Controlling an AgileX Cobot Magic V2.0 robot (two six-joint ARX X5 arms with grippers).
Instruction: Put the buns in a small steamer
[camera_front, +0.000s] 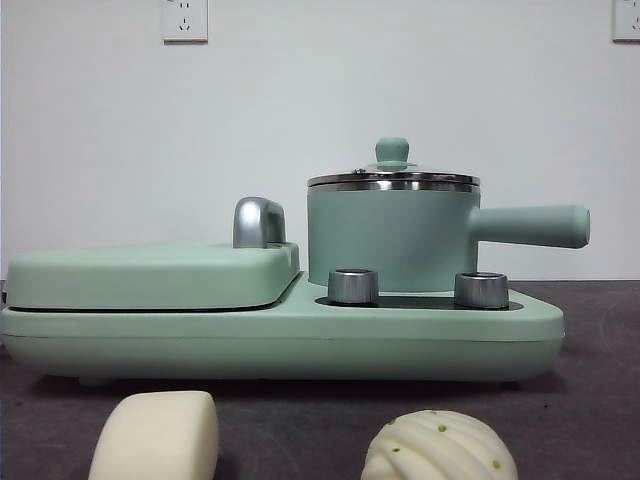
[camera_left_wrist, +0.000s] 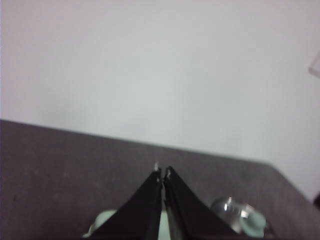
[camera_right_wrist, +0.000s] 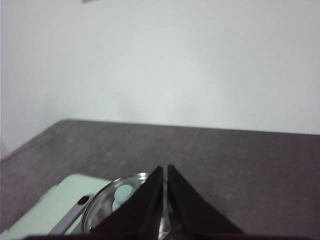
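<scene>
Grippers (camera_left_wrist: 162, 172) (camera_right_wrist: 165, 170) closed near steamer (camera_front: 392, 235)

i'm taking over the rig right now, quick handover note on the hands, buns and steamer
Left hand: shut, empty, moving high up near the appliance.
Right hand: shut, empty, moving high up near the steamer.
Smooth bun and ridged bun: both on the table in front of the appliance.
Small steamer: on its base, lid on.
Done: nothing.
Left: lift the lid, put both buns in.
</scene>
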